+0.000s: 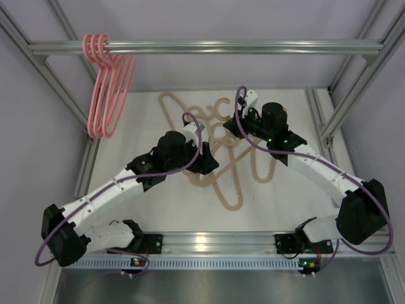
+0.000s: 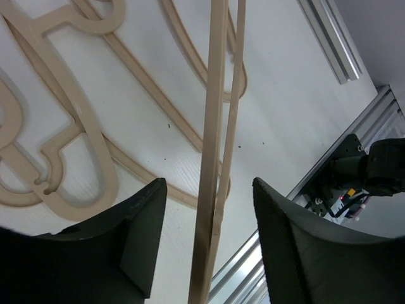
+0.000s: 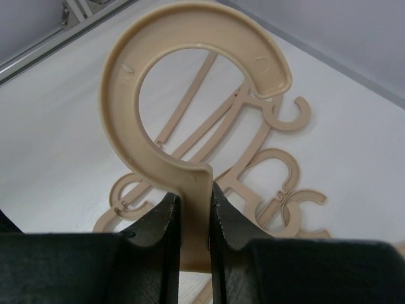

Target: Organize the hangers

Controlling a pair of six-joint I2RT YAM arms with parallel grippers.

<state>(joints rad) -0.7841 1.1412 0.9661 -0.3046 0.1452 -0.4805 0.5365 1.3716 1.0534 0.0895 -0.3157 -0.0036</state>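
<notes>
Three pink hangers [image 1: 109,88] hang by their hooks at the left end of the silver bar [image 1: 253,46]. Several beige hangers [image 1: 235,180] lie tangled on the white table. My right gripper [image 1: 232,128] [image 3: 193,209] is shut on the neck of one beige hanger, whose hook [image 3: 190,18] stands upright above the fingers. My left gripper [image 1: 207,166] [image 2: 209,215] is open. A thin beige hanger bar [image 2: 214,126] runs edge-on between its fingers [image 2: 136,234] without touching either one.
More beige hooks [image 3: 278,190] lie flat on the table behind the held one. Aluminium frame posts stand at the left [image 1: 57,88] and right [image 1: 354,95]. A rail [image 1: 215,239] and cable tray run along the near edge between the arm bases.
</notes>
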